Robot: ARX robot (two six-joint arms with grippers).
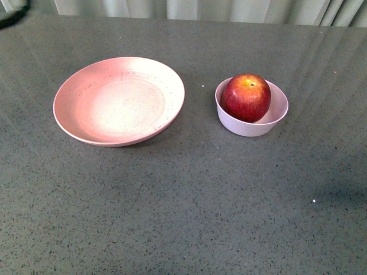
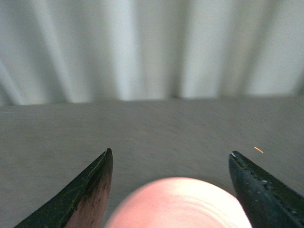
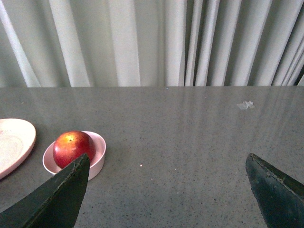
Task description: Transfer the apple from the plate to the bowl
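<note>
The dark red apple (image 1: 246, 97) sits in the small pale pink bowl (image 1: 275, 117) at the right of the grey table. The wide salmon-pink plate (image 1: 86, 97) lies empty to its left. Of my arms, only a bit of the left gripper shows in the front view. In the right wrist view the apple (image 3: 72, 147) sits in the bowl (image 3: 99, 153), with the plate's edge (image 3: 14, 142) beside it; my right gripper (image 3: 167, 166) is open and empty, away from them. In the left wrist view my left gripper (image 2: 171, 159) is open, with a blurred pink rim, probably the plate (image 2: 178, 204), close below its fingers.
Pale pleated curtains (image 3: 152, 42) hang behind the table's far edge. A small white scrap (image 3: 245, 105) lies on the grey table (image 1: 189, 206). Part of my left gripper shows at the far left corner.
</note>
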